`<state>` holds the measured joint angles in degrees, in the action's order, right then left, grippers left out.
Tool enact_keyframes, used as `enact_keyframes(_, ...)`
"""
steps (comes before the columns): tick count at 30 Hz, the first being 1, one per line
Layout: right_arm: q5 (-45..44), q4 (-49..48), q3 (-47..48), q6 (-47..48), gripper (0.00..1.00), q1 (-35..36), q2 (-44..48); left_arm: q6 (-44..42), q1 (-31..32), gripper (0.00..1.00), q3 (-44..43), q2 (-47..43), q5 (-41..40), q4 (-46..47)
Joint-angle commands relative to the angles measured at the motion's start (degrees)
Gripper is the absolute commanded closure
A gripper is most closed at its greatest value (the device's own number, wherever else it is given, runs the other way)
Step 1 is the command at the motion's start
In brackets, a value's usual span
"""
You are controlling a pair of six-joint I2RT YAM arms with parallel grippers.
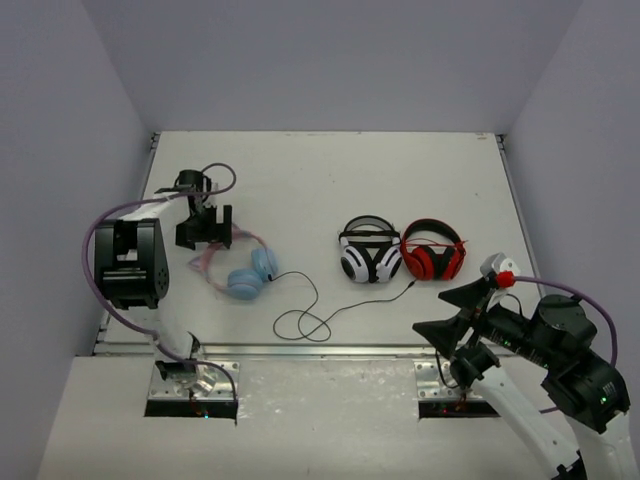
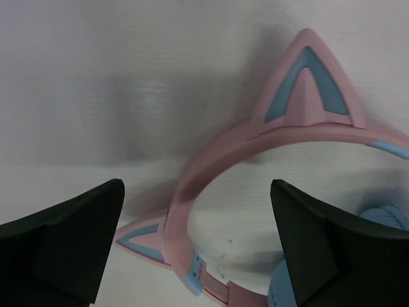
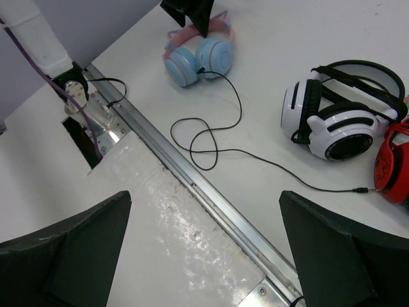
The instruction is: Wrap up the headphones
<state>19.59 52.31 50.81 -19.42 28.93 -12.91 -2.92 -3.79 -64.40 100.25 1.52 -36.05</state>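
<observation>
White table (image 1: 400,170), grey walls; headphones (image 1: 245,272) left of centre, cable (image 1: 318,300) loose toward lower right; left pincer (image 1: 205,228) spread over pink headband (image 2: 211,166), right pincer (image 1: 455,312) apart, bottom right; grasp pending, seemingly; next: close on headband.

White table (image 1: 300,170), blue-and-pink headphones (image 1: 246,277) at left, white-and-black pair (image 1: 370,260) beside red-and-black pair (image 1: 433,258), black cable (image 1: 305,325) looped

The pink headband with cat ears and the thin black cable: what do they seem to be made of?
The headband looks like moulded plastic, smooth and matte: even colour, crisp edges, soft sheen. The cable is probably rubber- or plastic-coated wire: it lies in limp loops; finish unclear.
</observation>
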Motion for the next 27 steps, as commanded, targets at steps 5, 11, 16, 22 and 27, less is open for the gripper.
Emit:
enact_keyframes(5,-1.14,-3.80,-0.71,1.67,0.01,3.59,-1.77,0.72,-0.51,0.17,0.85,5.67,0.25,1.24)
enact_keyframes(11,-1.75,-4.15,-0.01,1.93,0.01,3.77,-4.23,2.39,0.80,0.46,0.15,5.05,1.12,1.95)
enact_keyframes(16,-3.16,-3.36,1.40,2.28,0.01,3.77,-5.29,4.39,1.33,0.73,1.56,4.78,-1.16,2.92)
enact_keyframes(22,-5.09,-3.62,2.63,2.02,0.01,3.77,-6.52,5.03,2.21,0.99,2.17,5.04,-1.17,4.32)
enact_keyframes(27,-5.70,-4.59,2.54,1.58,0.01,3.77,-6.87,6.17,3.09,0.78,3.05,6.71,-5.63,5.03)
